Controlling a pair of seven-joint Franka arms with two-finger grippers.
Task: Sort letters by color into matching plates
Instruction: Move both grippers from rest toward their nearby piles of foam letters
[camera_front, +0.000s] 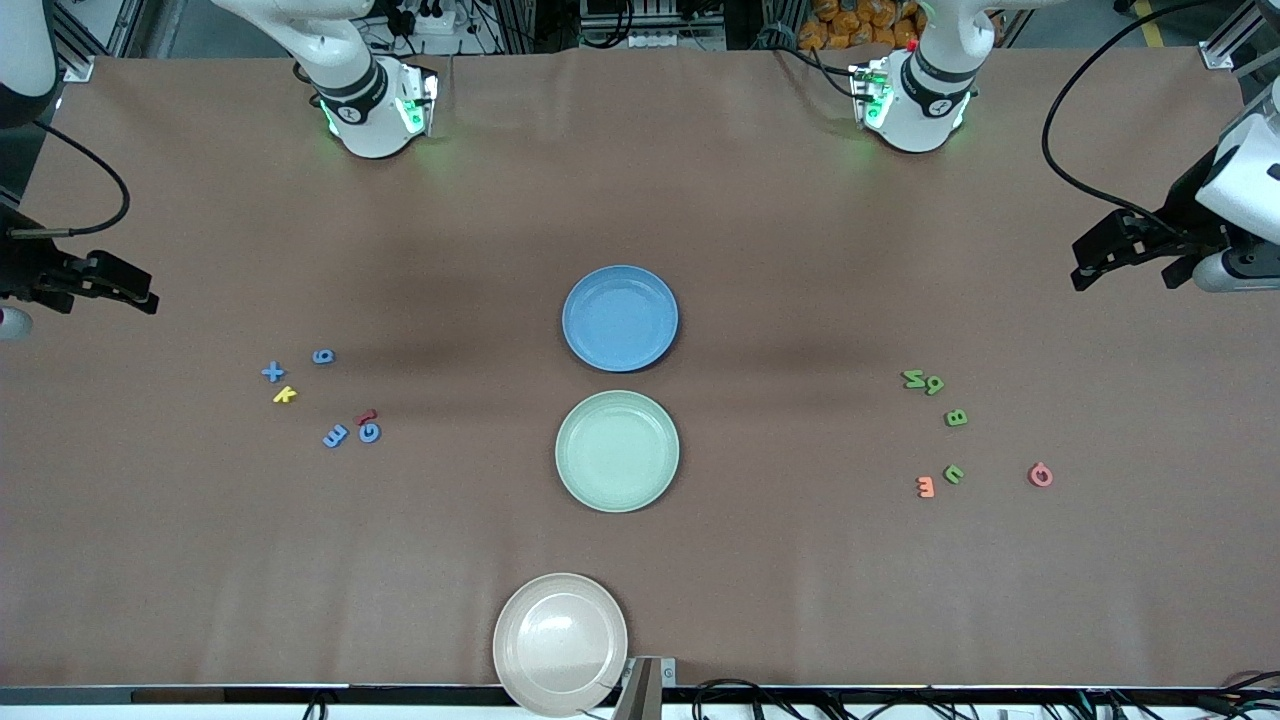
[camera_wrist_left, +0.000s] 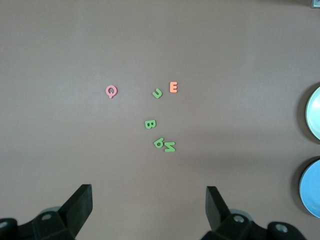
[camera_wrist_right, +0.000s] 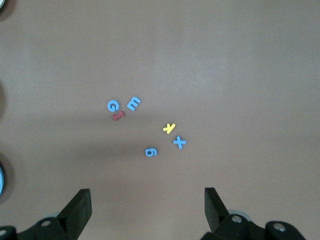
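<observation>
From the front view, four small flat blue foam letters (camera_front: 322, 398) are seen scattered toward the right arm's end of the table, mixed with a yellow foam piece (camera_front: 285, 395) and a red foam piece (camera_front: 366, 416), while four green foam letters (camera_front: 941, 417) lie toward the left arm's end beside an orange foam piece (camera_front: 925, 487) and a pink foam ring-shaped piece (camera_front: 1041, 475); the round blue plastic plate (camera_front: 620, 318) and pale mint green plastic plate (camera_front: 617, 451) sit mid-table, both empty, so nothing's been sorted yet. In the left wrist view the left gripper (camera_wrist_left: 149, 202) is shown spread wide over bare table near the green bunch, holding nothing. Same story in the right wrist view: right gripper (camera_wrist_right: 147, 202) released, blue bunch in sight. The letters are probably light, squishy and thin, so they'd best be pinched across their edges. Overlaps like the touching green pair are only made clear by the wrist views, whereas a beige plastic plate (camera_front: 560, 643) is caught in full only from the front
</observation>
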